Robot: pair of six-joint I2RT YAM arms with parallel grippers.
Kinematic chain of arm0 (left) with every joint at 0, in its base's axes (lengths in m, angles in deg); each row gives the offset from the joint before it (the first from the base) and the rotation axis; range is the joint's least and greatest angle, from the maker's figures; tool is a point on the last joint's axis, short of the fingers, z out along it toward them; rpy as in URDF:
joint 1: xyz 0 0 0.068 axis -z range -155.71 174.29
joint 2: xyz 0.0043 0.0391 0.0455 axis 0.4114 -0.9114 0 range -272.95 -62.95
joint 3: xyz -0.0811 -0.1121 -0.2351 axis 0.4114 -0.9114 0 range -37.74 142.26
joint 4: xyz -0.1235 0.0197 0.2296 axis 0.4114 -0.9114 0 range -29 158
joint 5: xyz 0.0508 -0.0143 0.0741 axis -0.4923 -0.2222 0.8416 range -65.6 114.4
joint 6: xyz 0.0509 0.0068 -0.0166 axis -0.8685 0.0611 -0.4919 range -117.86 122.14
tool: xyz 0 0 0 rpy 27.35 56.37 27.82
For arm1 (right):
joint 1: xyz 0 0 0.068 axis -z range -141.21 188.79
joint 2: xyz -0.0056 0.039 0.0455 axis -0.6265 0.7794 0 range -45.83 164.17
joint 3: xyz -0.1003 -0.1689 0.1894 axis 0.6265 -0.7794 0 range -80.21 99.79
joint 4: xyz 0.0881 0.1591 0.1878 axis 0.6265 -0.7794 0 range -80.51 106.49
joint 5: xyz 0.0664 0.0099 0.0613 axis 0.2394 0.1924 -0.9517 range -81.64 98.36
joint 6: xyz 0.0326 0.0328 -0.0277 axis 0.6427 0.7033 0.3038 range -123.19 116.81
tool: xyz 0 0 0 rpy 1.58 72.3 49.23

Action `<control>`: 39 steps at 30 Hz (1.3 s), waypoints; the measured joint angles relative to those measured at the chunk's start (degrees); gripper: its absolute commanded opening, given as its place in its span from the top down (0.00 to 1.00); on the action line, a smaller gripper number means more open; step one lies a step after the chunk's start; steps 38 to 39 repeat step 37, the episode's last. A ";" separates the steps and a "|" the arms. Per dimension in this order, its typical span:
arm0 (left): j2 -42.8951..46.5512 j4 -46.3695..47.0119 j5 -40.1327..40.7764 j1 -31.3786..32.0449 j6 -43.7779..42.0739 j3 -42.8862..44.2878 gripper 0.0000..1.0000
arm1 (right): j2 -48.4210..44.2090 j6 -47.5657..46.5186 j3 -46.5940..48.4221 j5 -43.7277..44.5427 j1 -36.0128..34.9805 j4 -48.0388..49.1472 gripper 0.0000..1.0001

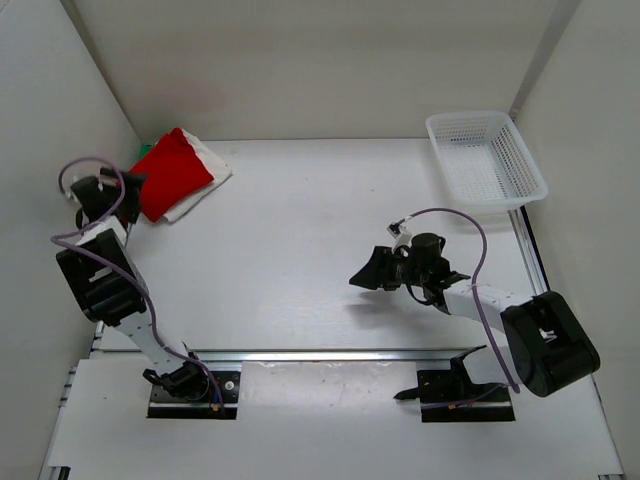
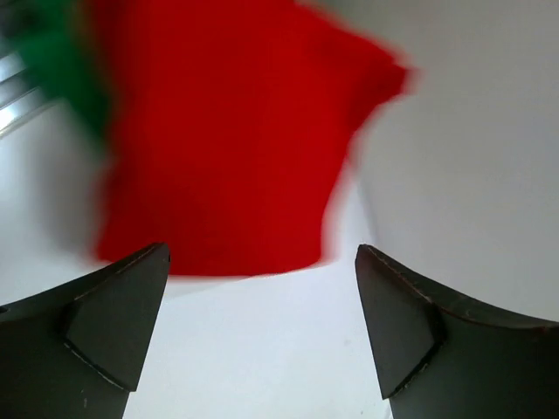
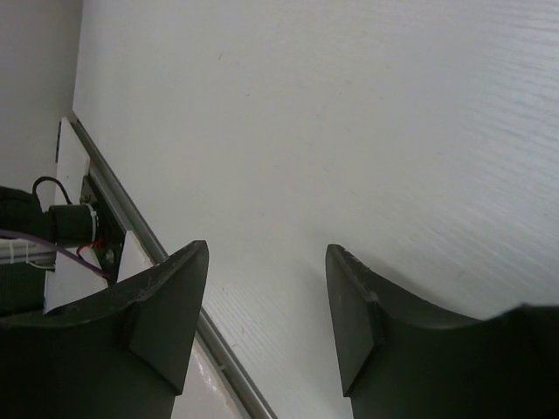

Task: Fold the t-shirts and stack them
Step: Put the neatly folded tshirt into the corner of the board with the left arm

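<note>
White bench (image 1: 300, 220), far-left corner: red shirt (image 1: 172, 175) atop white shirt (image 1: 212, 165), green shirt (image 1: 147, 150) behind. Left hand (image 2: 262, 250) wide open, empty, beside the stack; right hand (image 3: 266, 247) open, empty, mid-bench.

Green t-shirt (image 1: 147, 151) seemingly mostly hidden.

The folded red t-shirt (image 1: 172, 172) lies atop the white t-shirt (image 1: 212, 168), the green t-shirt (image 1: 147, 150) apparently beneath, far-left.

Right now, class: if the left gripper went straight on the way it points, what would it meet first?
Most likely the red shirt, lying on the white shirt just ahead of the open left gripper; depth is unclear.
</note>
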 measured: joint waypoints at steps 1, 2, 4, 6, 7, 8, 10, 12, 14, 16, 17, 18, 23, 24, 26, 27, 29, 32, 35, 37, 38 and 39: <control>0.42 1.16 0.39 -1.66 1.29 -3.91 0.01 | -0.31 -0.04 -0.02 -0.04 -0.52 -0.13 0.45; 0.87 1.38 0.74 -3.17 2.12 -7.56 0.02 | -0.72 -0.04 -0.02 -0.04 -0.96 -0.13 0.45; 1.51 0.87 1.16 -4.50 2.73 -11.54 0.01 | -1.70 -0.02 -0.02 -0.07 -1.60 -0.09 0.44; 2.29 0.42 1.25 -4.22 3.30 -12.41 0.02 | -2.86 -0.02 -0.35 -0.02 -1.99 0.02 0.44; 3.04 0.55 1.36 -3.80 3.43 -12.61 0.01 | -3.41 -0.02 -0.55 0.04 -2.34 -0.09 0.43; 4.24 0.79 1.55 -3.30 3.58 -12.96 0.01 | -3.98 -0.04 -0.74 0.46 -2.73 -0.20 0.36; 7.21 1.38 1.79 -2.08 3.74 -14.25 0.01 | -5.01 -0.20 -1.16 1.68 -3.58 -0.76 0.28; 10.49 2.21 1.86 -0.24 3.39 -16.17 0.01 | -5.99 -0.07 -1.53 3.30 -4.83 -1.86 0.01; 12.87 2.16 2.43 2.62 2.16 -17.53 0.01 | -6.36 -0.76 -1.62 5.35 -6.03 -2.91 0.01; 14.34 1.84 3.32 6.78 0.50 -18.64 0.01 | -6.40 -1.36 -1.62 6.75 -6.84 -4.15 0.01; 14.88 1.22 3.87 9.81 -0.50 -19.04 0.01 | -6.40 -1.49 -1.64 7.32 -7.30 -4.70 0.01; 15.23 0.42 4.22 13.49 -1.68 -19.17 0.01 | -6.40 -1.57 -1.77 7.98 -7.72 -4.92 0.01; 16.24 -1.40 4.04 31.21 -6.58 -20.48 0.01 | -6.82 -1.75 -2.97 9.88 -9.53 -5.51 0.01; 16.59 -1.62 3.82 34.47 -7.37 -21.18 0.01 | -7.21 -1.81 -3.43 10.21 -9.77 -5.88 0.01; 17.88 -1.92 3.56 40.00 -8.50 -23.52 0.01 | -8.31 -2.03 -4.37 10.71 -9.79 -6.43 0.01; 18.80 -1.68 3.48 42.01 -8.81 -25.18 0.01 | -9.05 -2.14 -4.94 10.99 -9.79 -6.62 0.01; 21.57 -1.64 3.65 45.72 -9.53 -29.35 0.01 | -10.62 -2.40 -6.12 11.58 -9.77 -6.91 0.01; 25.68 -1.60 4.83 52.43 -10.51 -34.58 0.01 | -12.85 -2.80 -7.54 12.59 -9.68 -7.67 0.01; 29.16 -0.13 5.07 57.88 -10.73 -38.71 0.01 | -14.16 -2.84 -8.28 13.14 -9.38 -7.69 0.01; 30.69 0.55 5.27 60.35 -10.67 -41.20 0.02 | -14.53 -2.86 -8.57 13.38 -9.35 -7.61 0.01; 30.69 0.55 5.27 60.35 -10.67 -41.20 0.02 | -14.53 -2.86 -8.57 13.38 -9.35 -7.61 0.01; 30.69 0.55 5.27 60.35 -10.67 -41.20 0.02 | -14.53 -2.86 -8.57 13.38 -9.35 -7.61 0.01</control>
